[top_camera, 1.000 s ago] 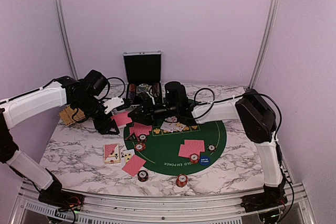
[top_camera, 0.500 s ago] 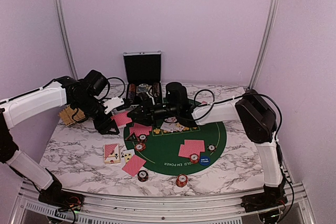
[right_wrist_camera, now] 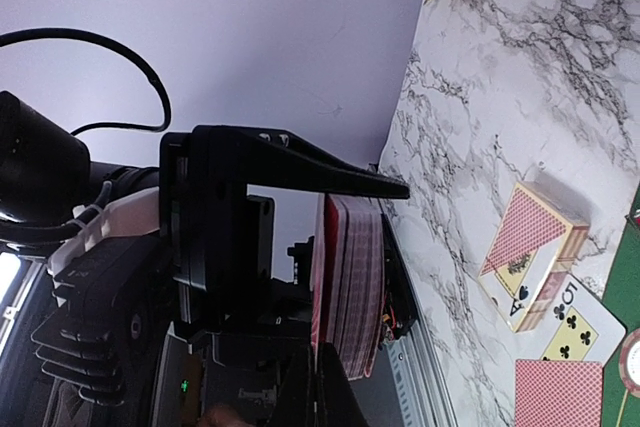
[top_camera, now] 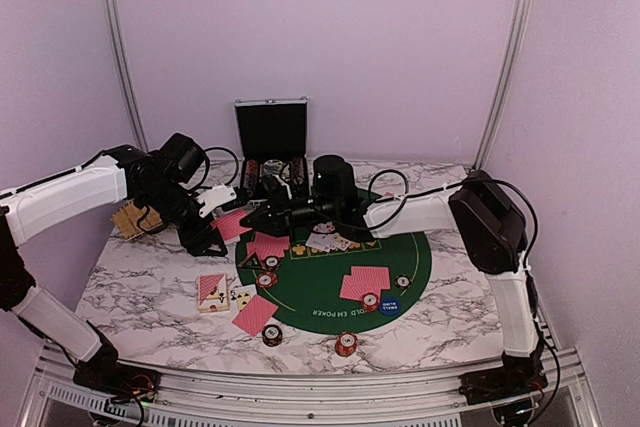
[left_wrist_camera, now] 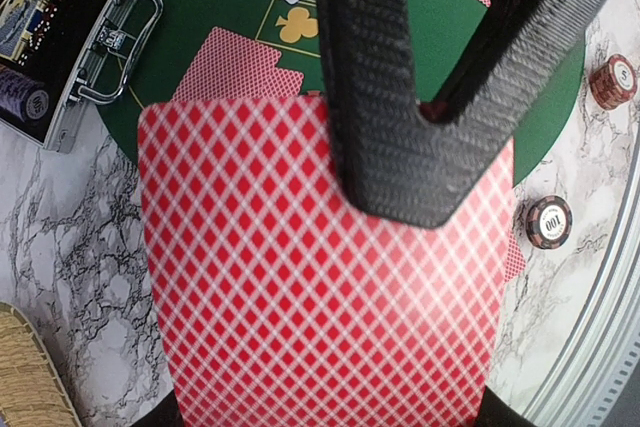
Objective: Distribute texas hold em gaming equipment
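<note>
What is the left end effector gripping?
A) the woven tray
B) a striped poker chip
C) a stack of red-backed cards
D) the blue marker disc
C: the left end effector is clamped on the stack of red-backed cards. Their diamond-patterned back fills the left wrist view under the right end effector's black fingers.

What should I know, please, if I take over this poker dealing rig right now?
Left claw shut on the deck of red-backed cards, above the green mat's edge.
Right claw shut beside the deck; whether it pinches a card is unclear.
Done: face-up cards and face-down cards on the mat, chips spread around.
Left: probably more dealing; further chips sit in the case.
</note>
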Tool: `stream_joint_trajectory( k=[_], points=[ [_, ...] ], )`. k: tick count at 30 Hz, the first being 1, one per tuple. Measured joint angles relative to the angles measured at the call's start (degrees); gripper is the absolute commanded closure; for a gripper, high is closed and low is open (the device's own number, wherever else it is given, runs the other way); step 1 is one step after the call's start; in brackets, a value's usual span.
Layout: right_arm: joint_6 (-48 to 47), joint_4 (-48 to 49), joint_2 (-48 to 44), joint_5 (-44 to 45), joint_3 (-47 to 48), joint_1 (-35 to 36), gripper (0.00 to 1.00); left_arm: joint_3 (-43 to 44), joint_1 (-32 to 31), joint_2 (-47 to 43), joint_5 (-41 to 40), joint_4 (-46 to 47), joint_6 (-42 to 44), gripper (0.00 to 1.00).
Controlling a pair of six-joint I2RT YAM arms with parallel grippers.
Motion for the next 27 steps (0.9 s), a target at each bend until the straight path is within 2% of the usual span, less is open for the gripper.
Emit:
stream_joint_trajectory(
  k=[13, 19, 22, 27],
  points=[
    [-0.1, 1.6, -8.6, -1.1, -11.5, -5.6, 1.00, 0.0, 0.0, 0.0, -0.1, 0.0, 0.0, 1.00],
    [-2.3, 1.2, -13.4, -1.4, -18.7, -10.5, 1.00, 0.0, 0.0, 0.0, -0.1, 0.0, 0.0, 1.00],
    [-4.6, -0.5, -15.7, -1.4, -22.4, -13.7, 1.00, 0.0, 0.0, 0.0, -0.1, 0.0, 0.0, 1.00],
    [-12.7, -9.0, -17.1, -0.7, -25.0, -19.1, 1.00, 0.0, 0.0, 0.0, -0.1, 0.0, 0.0, 1.00]
  ],
)
